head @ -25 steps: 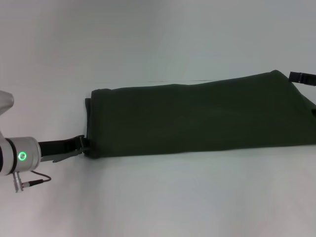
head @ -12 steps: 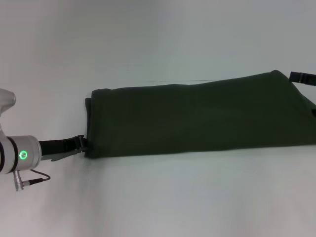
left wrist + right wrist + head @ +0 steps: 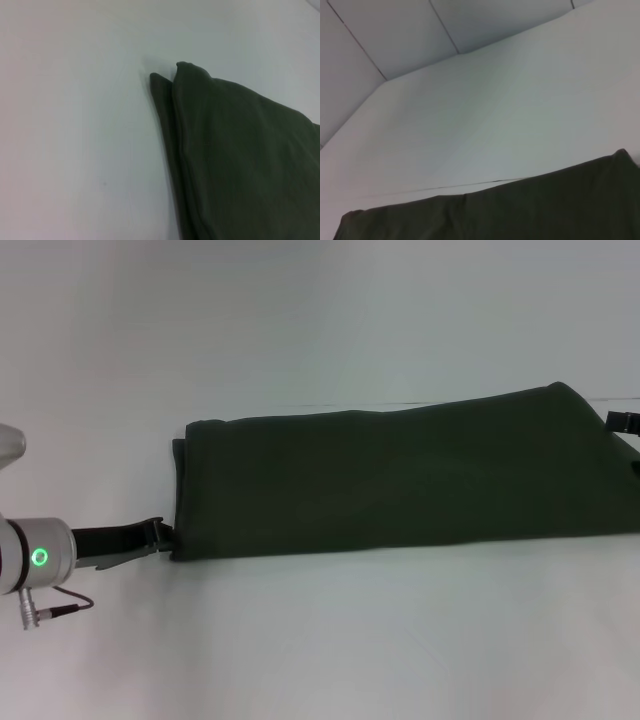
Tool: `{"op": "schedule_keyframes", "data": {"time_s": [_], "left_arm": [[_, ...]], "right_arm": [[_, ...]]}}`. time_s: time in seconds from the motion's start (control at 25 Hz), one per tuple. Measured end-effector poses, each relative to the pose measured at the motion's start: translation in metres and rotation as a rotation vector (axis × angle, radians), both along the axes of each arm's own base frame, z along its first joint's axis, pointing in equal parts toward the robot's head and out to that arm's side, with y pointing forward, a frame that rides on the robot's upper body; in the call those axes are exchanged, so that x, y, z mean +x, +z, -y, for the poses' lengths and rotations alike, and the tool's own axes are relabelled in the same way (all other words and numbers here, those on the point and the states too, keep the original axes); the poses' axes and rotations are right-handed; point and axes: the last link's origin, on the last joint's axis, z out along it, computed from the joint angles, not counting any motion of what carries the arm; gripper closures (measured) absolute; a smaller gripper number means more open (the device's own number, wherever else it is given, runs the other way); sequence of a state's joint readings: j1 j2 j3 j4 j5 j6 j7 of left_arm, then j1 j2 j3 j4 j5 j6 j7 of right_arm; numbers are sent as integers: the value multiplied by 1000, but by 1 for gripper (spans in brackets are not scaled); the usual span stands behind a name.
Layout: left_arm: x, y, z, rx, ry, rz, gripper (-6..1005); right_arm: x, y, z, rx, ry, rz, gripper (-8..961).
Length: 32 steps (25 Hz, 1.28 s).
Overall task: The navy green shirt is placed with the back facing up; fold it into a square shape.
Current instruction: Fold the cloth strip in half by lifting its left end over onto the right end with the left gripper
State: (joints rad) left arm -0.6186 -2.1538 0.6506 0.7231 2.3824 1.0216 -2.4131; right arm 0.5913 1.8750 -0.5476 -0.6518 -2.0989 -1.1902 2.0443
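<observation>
At the far left of the head view the left gripper (image 3: pixel 160 537) reaches in low over the white tabletop (image 3: pixel 330 640), its dark tips right at the near left corner of the shirt (image 3: pixel 400 480). Whether its jaws are pinching the cloth or merely touching it cannot be told from here; the left wrist view shows no fingers at all.

The shirt lies across the middle of the tabletop as a long, dark olive band, folded lengthwise, running from left of centre out past the right edge of the head view. Its left end is squared off, and the left wrist view shows two layers there, the upper one set slightly back from the lower, each ending in a small rounded corner. The surface is plain and mostly smooth. The band widens toward the right, where its far edge rises to a peak.

At the right edge, the right gripper (image 3: pixel 622 420) shows as a small dark piece just beside the shirt's far right corner; the state of its jaws cannot be told.
</observation>
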Motion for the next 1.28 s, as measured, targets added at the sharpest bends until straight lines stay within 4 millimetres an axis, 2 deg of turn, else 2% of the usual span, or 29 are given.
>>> {"op": "schedule_keyframes", "data": {"time_s": [0.8,1.0,1.08,1.28], "left_arm": [[-4,7,3,13,24,40,893],[-4,6,4,5,23,39,702],[-3,4,4,-1,21,39,471],[0,2,4,-9,9,37,465]], "right_arm": [[-1,2,1,8,7,3,175],[-1,2,1,7,7,3,175],[-1,2,1,7,7,3,175],[-1,1,1,7,7,2,175]]}}
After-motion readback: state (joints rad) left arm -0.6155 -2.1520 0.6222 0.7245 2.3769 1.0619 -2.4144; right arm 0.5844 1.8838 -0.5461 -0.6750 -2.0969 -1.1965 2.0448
